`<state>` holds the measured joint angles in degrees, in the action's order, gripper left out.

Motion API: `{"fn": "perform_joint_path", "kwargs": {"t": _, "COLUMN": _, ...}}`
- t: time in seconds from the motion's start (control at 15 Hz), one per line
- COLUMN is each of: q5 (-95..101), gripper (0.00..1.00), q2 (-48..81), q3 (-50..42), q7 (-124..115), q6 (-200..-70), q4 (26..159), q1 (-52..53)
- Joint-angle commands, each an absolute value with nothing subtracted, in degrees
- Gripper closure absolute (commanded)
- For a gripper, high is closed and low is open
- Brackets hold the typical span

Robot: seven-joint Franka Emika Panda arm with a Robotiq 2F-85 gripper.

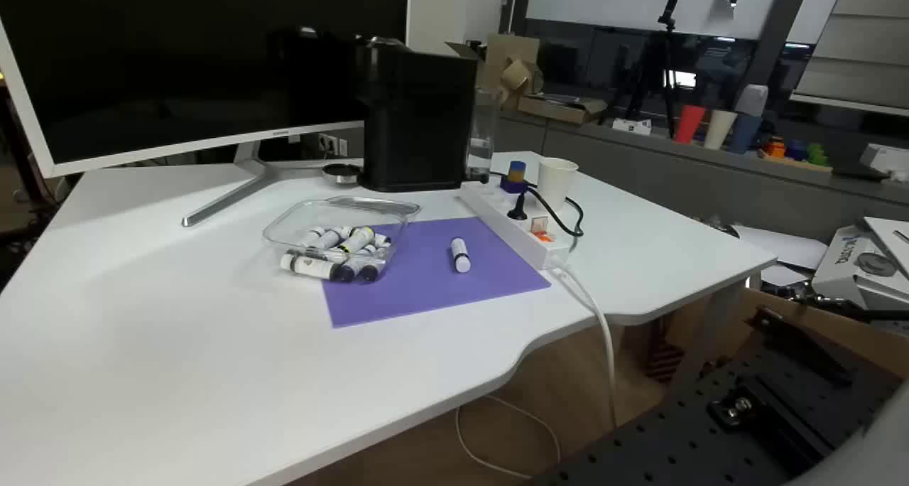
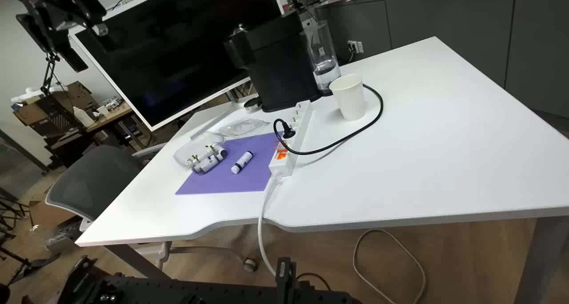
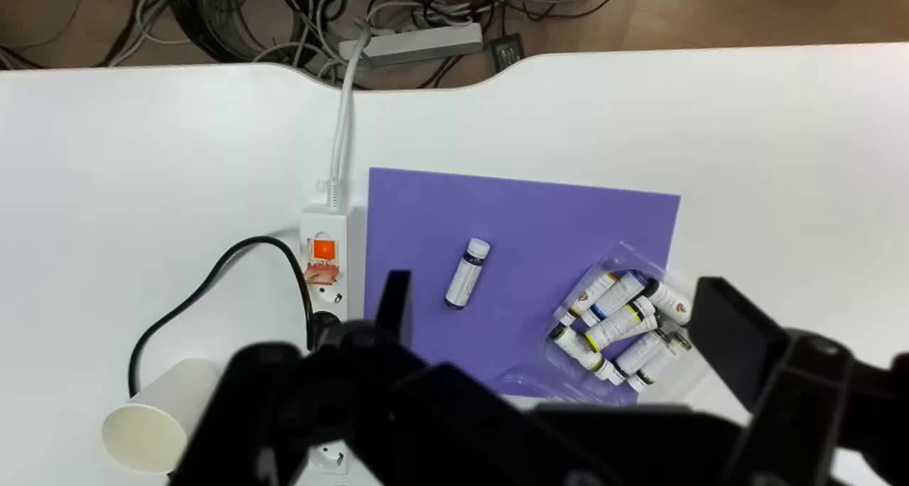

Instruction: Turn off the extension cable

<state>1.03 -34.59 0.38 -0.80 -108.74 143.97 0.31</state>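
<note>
The extension cable is a long white socket block (image 1: 508,223) on the white table, also seen in an exterior view (image 2: 301,128) and the wrist view (image 3: 325,222). Its orange-red switch (image 3: 324,250) is near the cord end, with a raised translucent reddish flap (image 3: 322,273) beside it. A black plug (image 2: 289,132) sits in one socket. The white cord (image 2: 262,233) hangs over the table edge. My gripper (image 2: 91,48) is high above the table, open and empty. In the wrist view its fingers (image 3: 554,294) are wide apart, right of the switch; they hide part of the block.
A purple mat (image 3: 426,202) lies beside the block with a lone white vial (image 3: 465,274). A clear tray (image 1: 284,223) holds several vials. A paper cup (image 2: 349,97), black cable (image 2: 338,142), black coffee machine (image 1: 419,116) and monitor (image 1: 177,60) stand close by.
</note>
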Motion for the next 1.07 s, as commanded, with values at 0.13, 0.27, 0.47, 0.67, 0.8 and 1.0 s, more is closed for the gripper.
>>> {"fn": "perform_joint_path", "kwargs": {"t": 0.13, "q5": 1.0, "gripper": 0.00, "q2": -34.6, "q3": 0.4, "q7": -0.8, "q6": -108.6, "q4": 143.9, "q1": 0.3}}
{"fn": "perform_joint_path", "kwargs": {"t": 0.27, "q5": 1.0, "gripper": 0.00, "q2": -34.6, "q3": 0.4, "q7": -0.8, "q6": -108.6, "q4": 143.9, "q1": 0.3}}
{"fn": "perform_joint_path", "kwargs": {"t": 0.47, "q5": 1.0, "gripper": 0.00, "q2": -34.6, "q3": 0.4, "q7": -0.8, "q6": -108.6, "q4": 143.9, "q1": 0.3}}
{"fn": "perform_joint_path", "kwargs": {"t": 0.67, "q5": 1.0, "gripper": 0.00, "q2": -34.6, "q3": 0.4, "q7": -0.8, "q6": -108.6, "q4": 143.9, "q1": 0.3}}
{"fn": "perform_joint_path", "kwargs": {"t": 0.8, "q5": 1.9, "gripper": 0.00, "q2": -34.7, "q3": 1.0, "q7": -1.9, "q6": -110.7, "q4": 144.5, "q1": -0.2}}
{"fn": "perform_joint_path", "kwargs": {"t": 1.0, "q5": 4.0, "gripper": 0.00, "q2": -32.9, "q3": 0.4, "q7": -1.9, "q6": -117.4, "q4": 145.9, "q1": -1.7}}
